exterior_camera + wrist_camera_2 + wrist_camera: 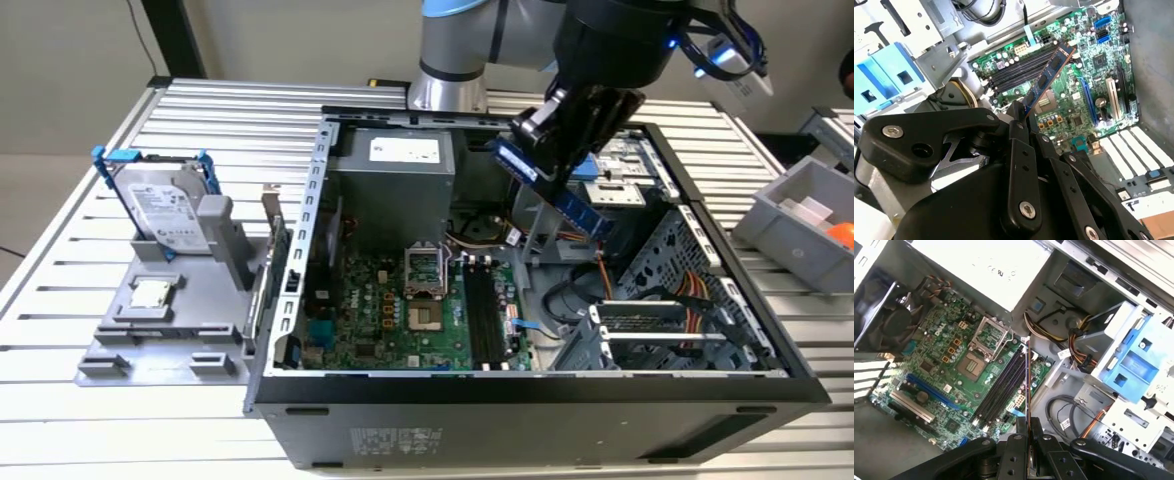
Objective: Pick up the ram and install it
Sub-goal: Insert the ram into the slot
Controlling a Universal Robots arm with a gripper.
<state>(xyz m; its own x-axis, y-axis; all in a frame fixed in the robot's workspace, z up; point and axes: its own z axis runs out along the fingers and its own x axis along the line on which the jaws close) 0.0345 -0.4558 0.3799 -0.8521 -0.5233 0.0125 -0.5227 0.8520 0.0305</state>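
The ram is a thin blue-and-dark stick held tilted in the air above the open computer case. My gripper is shut on its middle. In the second wrist view the ram slants out from my gripper over the green motherboard. The first wrist view shows the ram edge-on, rising from my gripper, beside and above the long black memory slots. Those slots lie well below the stick and look bare.
A silver hard drive in a blue bracket stands on a grey fixture at the exterior view's left, with a small square chip below it. A grey bin sits at the right. Inside the case are the power supply, cables and drive cage.
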